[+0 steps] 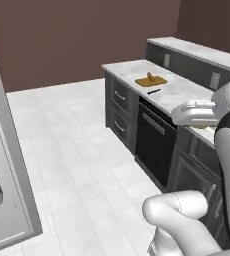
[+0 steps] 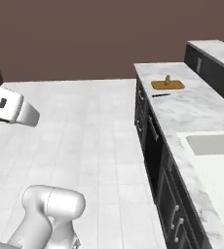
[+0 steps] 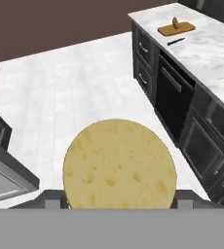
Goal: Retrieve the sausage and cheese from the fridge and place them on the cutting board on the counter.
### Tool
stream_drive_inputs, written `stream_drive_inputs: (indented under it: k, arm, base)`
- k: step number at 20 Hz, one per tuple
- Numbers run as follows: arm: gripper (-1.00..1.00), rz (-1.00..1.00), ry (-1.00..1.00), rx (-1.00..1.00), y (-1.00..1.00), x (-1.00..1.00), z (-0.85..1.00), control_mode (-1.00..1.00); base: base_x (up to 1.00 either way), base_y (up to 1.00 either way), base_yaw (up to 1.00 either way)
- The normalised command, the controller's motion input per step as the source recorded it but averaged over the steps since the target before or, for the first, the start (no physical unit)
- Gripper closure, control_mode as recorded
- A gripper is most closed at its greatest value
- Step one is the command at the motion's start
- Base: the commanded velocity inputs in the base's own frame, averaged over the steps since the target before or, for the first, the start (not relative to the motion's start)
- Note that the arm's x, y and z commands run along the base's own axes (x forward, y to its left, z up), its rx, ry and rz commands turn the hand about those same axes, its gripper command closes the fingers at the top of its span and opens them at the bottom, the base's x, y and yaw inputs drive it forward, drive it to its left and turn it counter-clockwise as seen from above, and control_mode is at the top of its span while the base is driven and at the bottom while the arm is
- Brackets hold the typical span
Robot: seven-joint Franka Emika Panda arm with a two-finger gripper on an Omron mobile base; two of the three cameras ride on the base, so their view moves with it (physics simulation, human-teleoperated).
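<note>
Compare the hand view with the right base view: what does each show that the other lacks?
Hand view alone: the cheese, a holed yellow disc large in the foreground, sitting in the gripper. Right base view alone: a pale sink basin sunk into the counter, and the robot's white arm. Shared: the cutting board with the sausage on it, a dark utensil beside it, the tiled floor.

One cheese [image 3: 119,165], one board [image 1: 150,80], one sausage [image 1: 150,76] on it, one dark utensil [image 1: 154,91] near the tabletop [image 1: 179,90] edge.
</note>
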Motion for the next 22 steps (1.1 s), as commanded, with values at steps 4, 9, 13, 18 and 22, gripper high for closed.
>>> stream_drive_inputs:
  k: [4, 9, 13, 18, 22]
  arm:
    - [1.0, 0.0, 0.0, 0.0, 0.0, 0.0, 0.0, 1.0]
    - [1.0, 0.0, 0.0, 0.0, 0.0, 0.0, 0.0, 1.0]
    - [1.0, 0.0, 0.0, 0.0, 0.0, 0.0, 0.0, 1.0]
    - [1.0, 0.0, 0.0, 0.0, 0.0, 0.0, 0.0, 1.0]
    - [1.0, 0.0, 0.0, 0.0, 0.0, 0.0, 0.0, 1.0]
  base:
    - [1.0, -0.17, 0.56]
    - [1.0, -0.63, 0.47]
    - [1.0, -1.0, 0.38]
    - [1.0, -1.0, 0.36]
    - [1.0, -0.55, 0.14]
